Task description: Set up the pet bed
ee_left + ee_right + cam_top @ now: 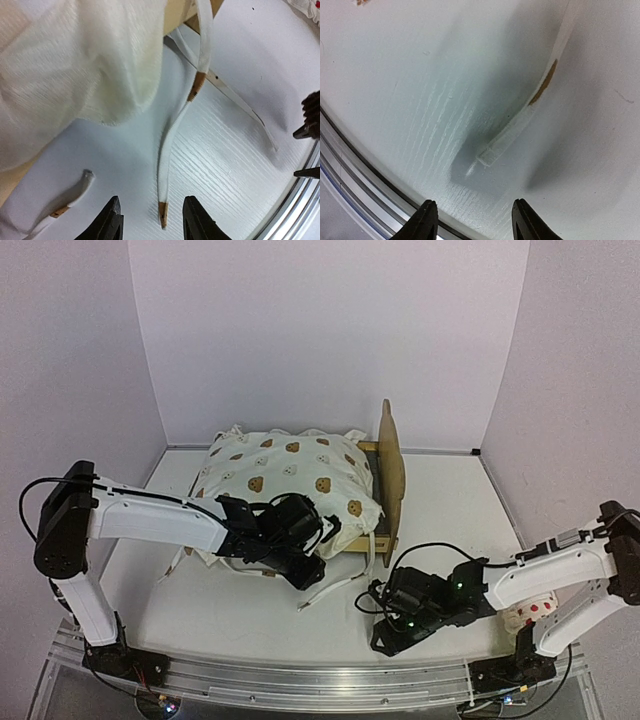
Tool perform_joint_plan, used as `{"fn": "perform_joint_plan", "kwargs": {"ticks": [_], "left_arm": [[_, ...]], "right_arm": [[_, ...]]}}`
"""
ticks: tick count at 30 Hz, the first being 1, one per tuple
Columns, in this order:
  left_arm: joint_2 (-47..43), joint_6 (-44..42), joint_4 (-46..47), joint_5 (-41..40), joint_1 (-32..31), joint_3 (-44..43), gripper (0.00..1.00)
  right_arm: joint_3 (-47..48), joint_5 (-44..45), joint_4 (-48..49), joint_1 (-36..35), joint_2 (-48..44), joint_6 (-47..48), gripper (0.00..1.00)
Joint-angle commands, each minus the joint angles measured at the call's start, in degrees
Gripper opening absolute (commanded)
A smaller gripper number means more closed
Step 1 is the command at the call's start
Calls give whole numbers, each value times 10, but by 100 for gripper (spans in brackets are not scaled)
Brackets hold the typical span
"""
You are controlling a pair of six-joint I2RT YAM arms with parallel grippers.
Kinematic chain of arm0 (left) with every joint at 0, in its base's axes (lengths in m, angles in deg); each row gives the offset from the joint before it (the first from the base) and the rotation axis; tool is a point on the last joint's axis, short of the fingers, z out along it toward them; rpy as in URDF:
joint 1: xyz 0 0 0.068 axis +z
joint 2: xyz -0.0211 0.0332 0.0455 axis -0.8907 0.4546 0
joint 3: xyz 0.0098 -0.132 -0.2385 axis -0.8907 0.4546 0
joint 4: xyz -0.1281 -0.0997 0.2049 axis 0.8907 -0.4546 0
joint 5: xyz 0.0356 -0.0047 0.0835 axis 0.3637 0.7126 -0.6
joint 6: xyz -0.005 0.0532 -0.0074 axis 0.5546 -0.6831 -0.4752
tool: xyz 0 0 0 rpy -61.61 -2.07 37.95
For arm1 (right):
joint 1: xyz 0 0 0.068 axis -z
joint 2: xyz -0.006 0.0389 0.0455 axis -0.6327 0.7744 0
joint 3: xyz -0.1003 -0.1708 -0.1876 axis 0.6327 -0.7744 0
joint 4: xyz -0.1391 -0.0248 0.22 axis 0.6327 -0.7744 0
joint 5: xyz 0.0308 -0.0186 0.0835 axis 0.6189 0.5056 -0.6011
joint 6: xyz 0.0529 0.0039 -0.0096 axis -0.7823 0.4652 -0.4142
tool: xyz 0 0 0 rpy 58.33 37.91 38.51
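- The right gripper (472, 222) hangs low over the table (420, 75) by its near edge. Its jaws are apart and hold nothing. A tie (520, 132) lies flat just ahead of it, untouched.
- The pillow (530, 615) sits under the right arm at the near right corner, well apart from the bed. By the look of it, this piece is not yet placed.
- The left gripper (150, 222) also has its jaws apart and is empty. The brown tip of a second tie (163, 212) lies on the table between the fingers, not clamped.
- The cushion (285, 480) lies on the bed and hides its base. It looks rumpled, its near edge spills past the frame, and its ties trail loose over the table.
- The bed (390, 465) stands toward the back of the table, near the middle, with its headboard upright at the right end.
- Judged from this, the main step is done, since the cushion is on the frame. What seems left is to smooth the cushion, deal with the loose ties and bring the pillow over. Whether the ties are meant to be fastened to the frame I cannot tell.
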Motion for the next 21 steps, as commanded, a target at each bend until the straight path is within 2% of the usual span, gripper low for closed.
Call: {"fn": "perform_joint_plan", "kwargs": {"ticks": [1, 8, 16, 21], "left_arm": [[-13, 19, -14, 29, -18, 17, 45], [28, 33, -8, 34, -24, 25, 46], [78, 40, -38, 27, -27, 7, 48], [102, 40, -44, 37, -28, -1, 40]], "right_arm": [[36, 62, -42, -2, -43, 18, 55], [37, 158, -54, -2, -84, 27, 57], [25, 177, -60, -2, -97, 24, 57], [10, 185, -63, -2, -115, 20, 57]]}}
